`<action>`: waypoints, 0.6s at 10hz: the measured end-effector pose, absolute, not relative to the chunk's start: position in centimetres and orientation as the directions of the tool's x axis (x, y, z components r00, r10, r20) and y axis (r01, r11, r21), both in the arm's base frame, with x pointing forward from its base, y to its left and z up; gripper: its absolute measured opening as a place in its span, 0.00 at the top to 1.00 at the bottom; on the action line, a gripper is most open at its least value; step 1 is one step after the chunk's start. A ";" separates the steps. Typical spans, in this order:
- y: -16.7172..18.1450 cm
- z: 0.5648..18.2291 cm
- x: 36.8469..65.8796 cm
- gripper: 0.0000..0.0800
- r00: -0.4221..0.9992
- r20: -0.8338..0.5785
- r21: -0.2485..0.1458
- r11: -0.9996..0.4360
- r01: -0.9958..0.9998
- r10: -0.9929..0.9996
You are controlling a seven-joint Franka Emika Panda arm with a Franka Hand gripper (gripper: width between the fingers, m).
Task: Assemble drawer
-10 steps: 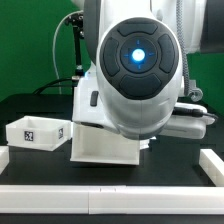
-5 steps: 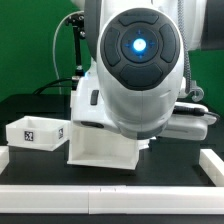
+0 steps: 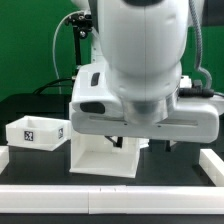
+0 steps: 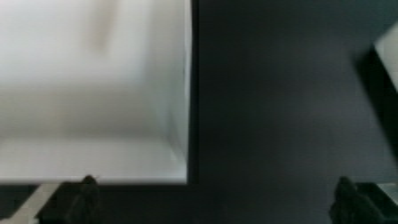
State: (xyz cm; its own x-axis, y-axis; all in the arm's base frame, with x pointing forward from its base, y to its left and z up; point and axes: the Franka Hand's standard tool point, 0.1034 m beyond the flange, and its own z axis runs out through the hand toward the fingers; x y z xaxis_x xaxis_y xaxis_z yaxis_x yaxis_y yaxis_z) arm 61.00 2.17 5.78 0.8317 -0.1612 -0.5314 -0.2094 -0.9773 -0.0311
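The large white box shell point(image 3: 103, 155) of the drawer stands on the black table, mostly hidden behind my arm in the exterior view. In the wrist view it is a blurred white block point(image 4: 89, 90) just beyond my fingertips. A shallow white tray point(image 3: 36, 132) with black-and-white tags sits at the exterior view's left, beside the shell. My gripper point(image 4: 217, 200) is open and empty; one fingertip point(image 4: 80, 197) shows close to the shell's edge, the other point(image 4: 361, 197) over bare table. In the exterior view the dark fingertips show below the hand.
Long white bars edge the table: one along the front point(image 3: 110, 193) and one at the exterior view's right point(image 3: 211, 163). A dark stand with cables point(image 3: 78, 40) rises at the back. A pale edge point(image 4: 386, 55) shows at the wrist view's side.
My arm has turned: the round blue-lit joint cap has moved up out of the frame, and more of the hand and the box shell shows. The shell now sits lower in the exterior view; the tray has not moved.
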 end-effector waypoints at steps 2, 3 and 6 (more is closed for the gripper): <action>2.5 7.9 62.4 0.19 0.901 -0.412 -0.051 -0.984 -0.172 -0.136; 2.6 9.5 63.3 0.19 0.933 -0.334 -0.062 -0.985 -0.163 -0.133; 0.9 13.6 62.0 0.19 0.981 -0.115 -0.079 -0.983 -0.166 -0.156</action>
